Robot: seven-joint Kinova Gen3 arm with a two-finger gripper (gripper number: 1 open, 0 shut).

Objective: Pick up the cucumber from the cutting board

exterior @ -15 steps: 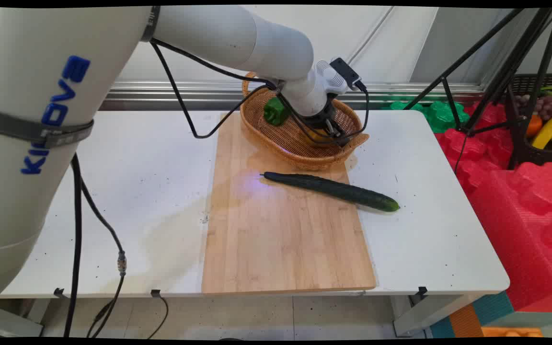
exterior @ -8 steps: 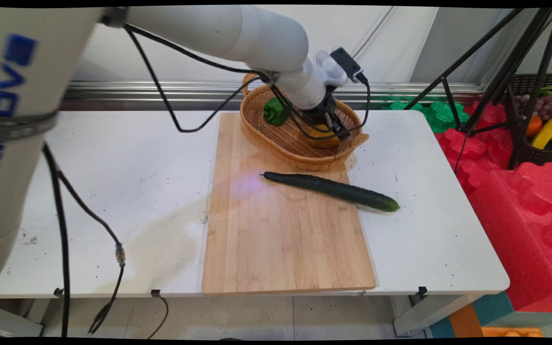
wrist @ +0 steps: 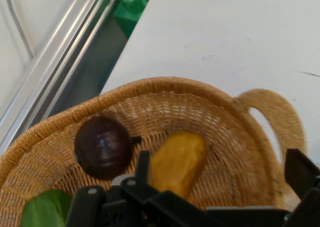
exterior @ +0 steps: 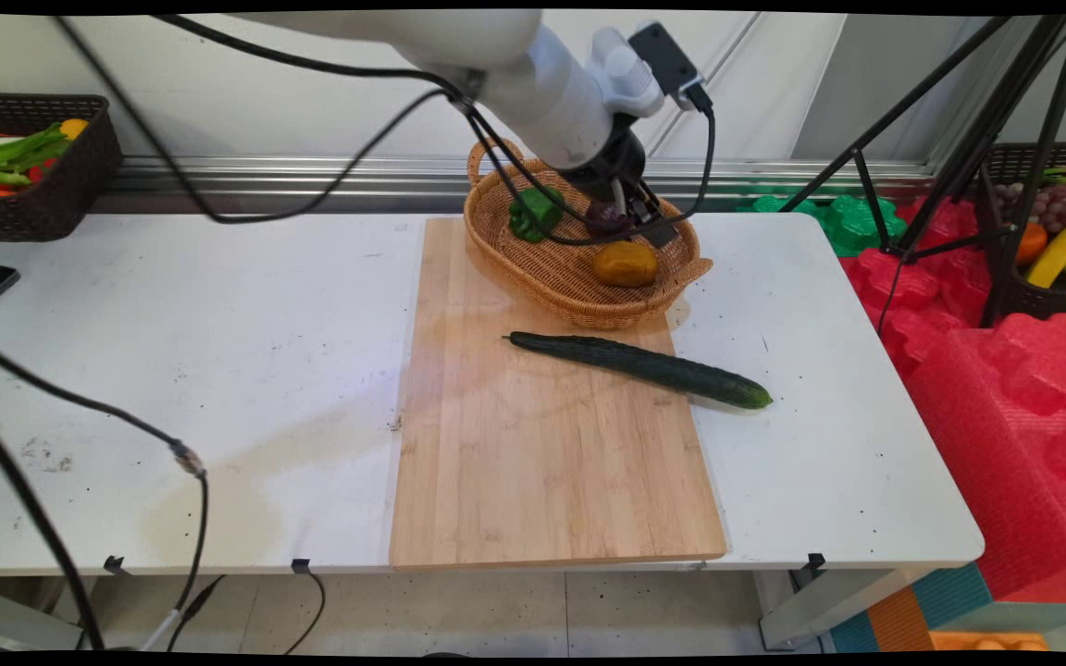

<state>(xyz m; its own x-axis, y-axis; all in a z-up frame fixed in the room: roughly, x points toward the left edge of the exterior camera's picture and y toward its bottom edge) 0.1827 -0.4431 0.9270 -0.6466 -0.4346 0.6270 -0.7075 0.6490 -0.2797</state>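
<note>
I have the pincer [exterior: 637,215] hanging open and empty over the wicker basket [exterior: 533,268] at the far end of the cutting board [exterior: 542,462]. Beneath it lie a yellow-orange fruit [wrist: 177,162], a dark purple onion [wrist: 103,147] and a green pepper [exterior: 535,213]. The cucumber [exterior: 644,367] rests outside, mostly on the board, partly on the counter [exterior: 218,351], untouched.

White arm [exterior: 533,83], black cables [exterior: 329,69], black pincer [exterior: 637,208]
</note>
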